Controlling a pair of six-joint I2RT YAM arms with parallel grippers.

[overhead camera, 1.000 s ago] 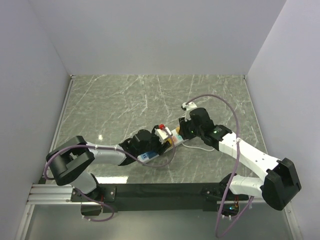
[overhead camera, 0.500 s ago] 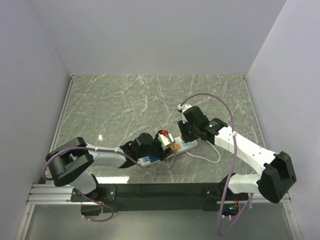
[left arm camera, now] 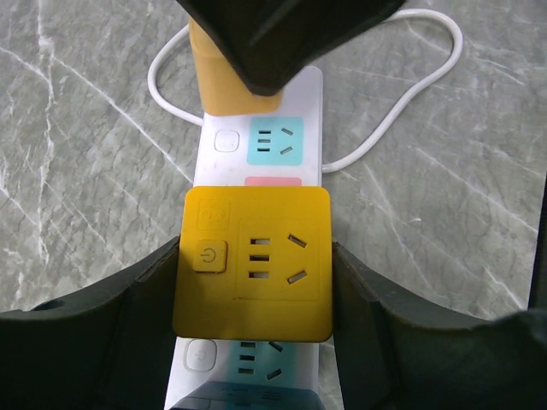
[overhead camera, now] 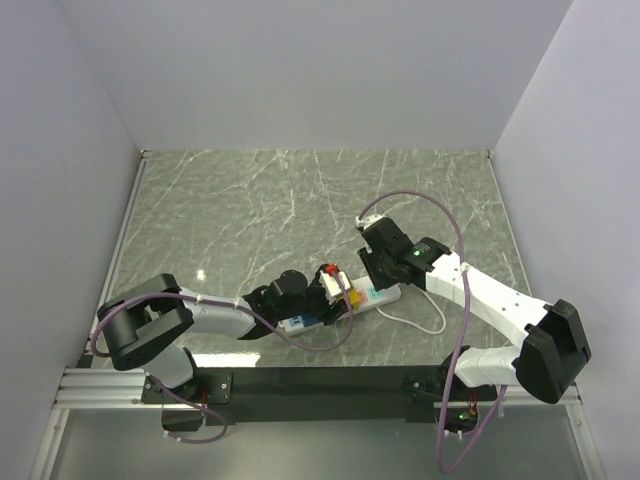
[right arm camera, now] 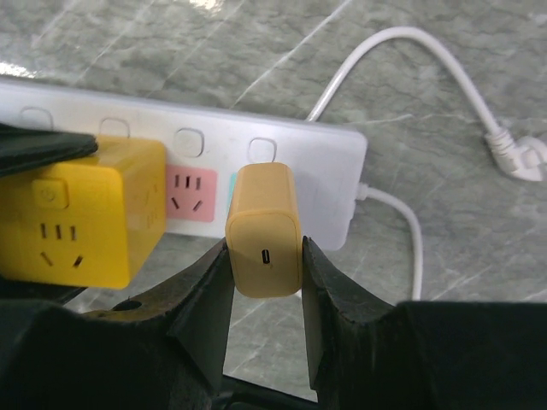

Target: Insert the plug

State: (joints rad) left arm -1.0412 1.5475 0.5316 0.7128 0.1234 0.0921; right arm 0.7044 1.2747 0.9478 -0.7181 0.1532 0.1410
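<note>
Two grippers are engaged. The left gripper (left arm camera: 253, 295) is closed about halfway across the yellow adapter cube (left arm camera: 253, 256), one finger against each side. This pins the white power strip (right arm camera: 318, 161) to the marble table (overhead camera: 250, 200).

The right gripper (right arm camera: 265, 256) is clamped tight on the plug (right arm camera: 263, 218), a tan charger block. It is held at the strip's cable end, over the teal socket (left arm camera: 275, 141) and beside the pink socket (right arm camera: 190, 195). Whether the pins have entered cannot be told.

Recommended: keep the left clamp firm so the strip cannot slide. Square the plug's face to the strip and line the pins up with the slots before pressing straight down. A tilted push risks jamming the pins or levering the strip up.

Receptacles: no bin or tray is in view. Of the sockets, one carries the adapter cube, while the pink one and the adapter's own face stand vacant.
</note>
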